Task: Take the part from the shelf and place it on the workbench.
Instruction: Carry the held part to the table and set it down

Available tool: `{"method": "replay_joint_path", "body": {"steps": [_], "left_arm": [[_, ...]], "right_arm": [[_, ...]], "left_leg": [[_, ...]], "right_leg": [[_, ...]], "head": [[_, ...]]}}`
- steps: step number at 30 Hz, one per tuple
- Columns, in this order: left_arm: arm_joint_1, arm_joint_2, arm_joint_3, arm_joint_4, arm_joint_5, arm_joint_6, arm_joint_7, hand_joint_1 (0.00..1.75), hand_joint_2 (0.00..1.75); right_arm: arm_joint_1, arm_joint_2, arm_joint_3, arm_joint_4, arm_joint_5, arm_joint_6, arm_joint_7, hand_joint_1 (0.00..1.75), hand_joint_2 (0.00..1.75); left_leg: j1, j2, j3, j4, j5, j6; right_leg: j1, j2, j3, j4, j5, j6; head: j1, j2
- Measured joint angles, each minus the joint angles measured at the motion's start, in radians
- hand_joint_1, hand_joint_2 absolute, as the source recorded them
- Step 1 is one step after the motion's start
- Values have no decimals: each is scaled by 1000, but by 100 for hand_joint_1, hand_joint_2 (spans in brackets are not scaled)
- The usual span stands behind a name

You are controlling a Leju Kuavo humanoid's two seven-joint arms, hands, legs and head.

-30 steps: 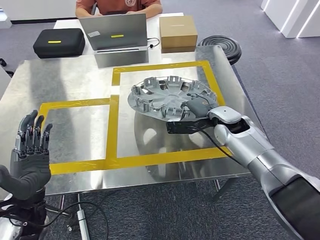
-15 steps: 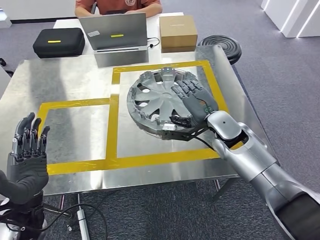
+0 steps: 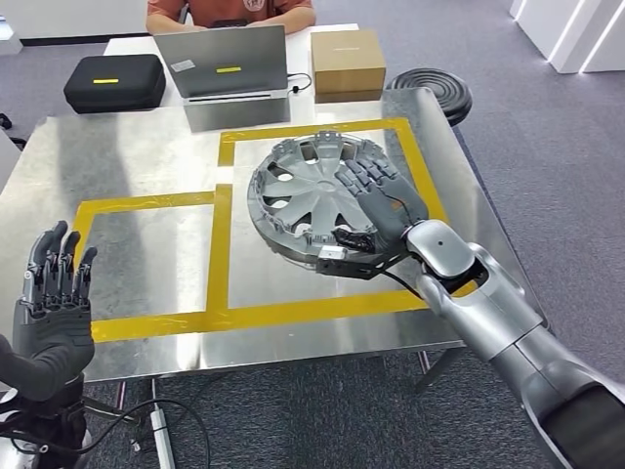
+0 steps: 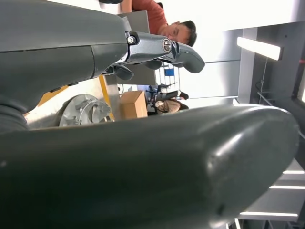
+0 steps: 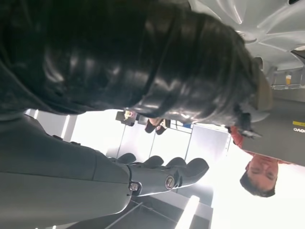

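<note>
Your right hand (image 3: 383,200) reaches palm-down over the part (image 3: 313,200), a grey wheel cover with spokes and a ribbed rim, its fingers (image 3: 364,176) stretched out above the spoked face. You cannot tell from the head view whether the thumb hooks under the near rim, so whether the hand grips the part stays unclear. The part sits inside the larger yellow tape rectangle (image 3: 316,129) on the right side of the shiny metal surface. In the right wrist view the dark thumb is close to the pale spokes of the part (image 5: 273,28). Your left hand (image 3: 55,298) is raised at the near left corner of the worktop, palm toward you, fingers (image 3: 59,259) upright and a little apart, holding nothing, just in front of the smaller yellow tape rectangle (image 3: 147,202). Beyond the worktop a second table carries a black case (image 3: 114,83), an open laptop (image 3: 221,61) and a cardboard box (image 3: 348,63), and a person (image 3: 232,12) in a reddish shirt sits behind the laptop. A black ribbed disc (image 3: 435,93) lies on the grey carpet past the far right corner.
</note>
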Motion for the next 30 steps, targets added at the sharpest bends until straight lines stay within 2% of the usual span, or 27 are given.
{"method": "replay_joint_path", "body": {"steps": [4,6,15,18,20,27,30], "left_arm": [[5,-2,2,-3,-4,0,1,0,0],[11,-3,4,-7,-7,3,2,0,0],[68,-4,24,-34,-19,42,-11,0,0],[91,-4,30,-40,-19,58,-27,0,0],[102,-4,31,-43,-21,68,-37,0,0],[122,-3,41,-50,-32,79,-53,0,0],[123,-1,45,-51,-35,79,-53,0,0]], "right_arm": [[12,0,-16,-13,-20,-4,-1,0,0],[26,0,-35,-31,-71,-16,-9,0,0],[142,0,-221,-275,-541,-42,-98,0,0],[188,2,-291,-374,-744,-62,-154,0,0],[218,4,-334,-436,-833,-72,-183,0,0],[300,4,-391,-578,-867,-63,-218,0,0],[321,4,-392,-600,-866,-54,-220,0,0]], "left_leg": [[0,0,0,0,0,0],[0,0,0,0,0,0],[0,0,-2,0,-1,0],[0,0,-2,0,-1,0],[0,0,-2,0,-2,0],[0,0,-2,0,-2,0],[-2,0,-3,5,-5,5]], "right_leg": [[0,0,0,0,0,0],[0,0,0,0,0,0],[0,-1,-1,0,-1,0],[0,-2,-1,0,-1,0],[0,-2,-1,0,-2,0],[0,-1,-1,-1,-2,0],[-3,-2,-1,-3,0,2]], "head": [[0,0],[0,0],[0,0],[0,0],[0,0],[0,0],[-1,0]]}}
